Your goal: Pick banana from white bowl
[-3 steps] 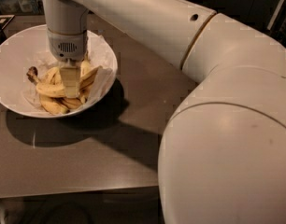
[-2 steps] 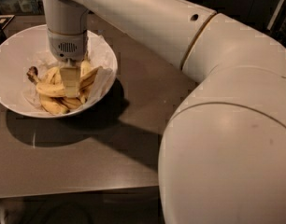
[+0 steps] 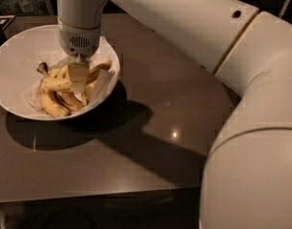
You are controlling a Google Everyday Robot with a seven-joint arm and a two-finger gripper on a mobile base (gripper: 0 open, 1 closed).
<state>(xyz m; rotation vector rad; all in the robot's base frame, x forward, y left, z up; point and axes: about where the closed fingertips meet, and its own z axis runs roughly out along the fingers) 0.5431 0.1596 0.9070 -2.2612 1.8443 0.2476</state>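
One gripper (image 3: pixel 78 76) seen down inside white bowl (image 3: pixel 12 51), at banana pile; whether open or clamped cannot be told. Banana (image 3: pixel 54 83) laid crosswise, touching and partly hidden behind gripper, dark stem toward left. Shorter bananas (image 3: pixel 51 106) heaped just beside. Bowl carried on dark tabletop (image 3: pixel 160 109).

My gripper (image 3: pixel 78 78) points straight down over the middle of the white bowl (image 3: pixel 12 63), its tip low inside the rim. My wrist (image 3: pixel 80 18) stands upright above the bowl; my arm (image 3: pixel 184 27) stretches away to the bowl's right.
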